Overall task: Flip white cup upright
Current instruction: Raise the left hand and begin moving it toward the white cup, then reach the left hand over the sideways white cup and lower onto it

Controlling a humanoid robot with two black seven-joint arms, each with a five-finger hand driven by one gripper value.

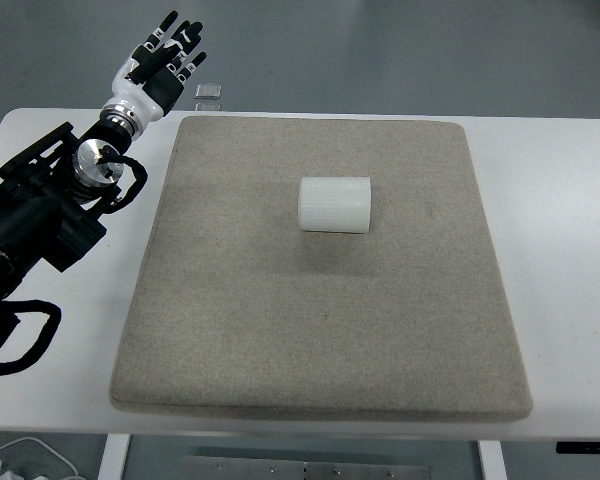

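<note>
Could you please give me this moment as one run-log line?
cup: on its side, mid-mat | left hand: open, far-left beyond mat, holding nothing | right hand: not in view | flip: not yet done

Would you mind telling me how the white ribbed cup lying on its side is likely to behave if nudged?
The white ribbed cup lies on its curved wall, so it would probably roll toward or away from the robot. The grey felt-like mat beneath may slow that. It looks thin-walled and light, so the ribs should help the left hand grip.
</note>
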